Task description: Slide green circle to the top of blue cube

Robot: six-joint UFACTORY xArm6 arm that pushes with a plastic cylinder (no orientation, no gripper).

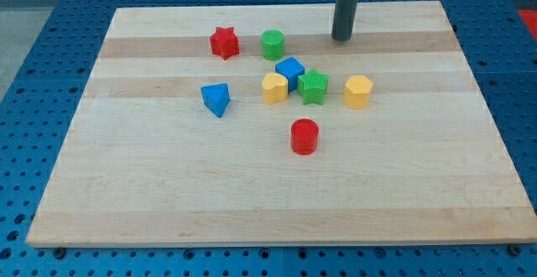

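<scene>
The green circle [272, 44] is a short green cylinder near the view's top, just above and slightly left of the blue cube [290, 70], with a small gap between them. The blue cube sits between a yellow block [273, 87] and a green star-shaped block [313, 86]. My tip [341, 38] rests on the board to the right of the green circle, about a block's width or two away, above and right of the blue cube. It touches no block.
A red star [224, 42] lies left of the green circle. A blue triangular block [216, 99] is at the left, a yellow hexagonal block [357, 91] at the right, a red cylinder [304, 136] below. The wooden board [168, 185] lies on a blue perforated table.
</scene>
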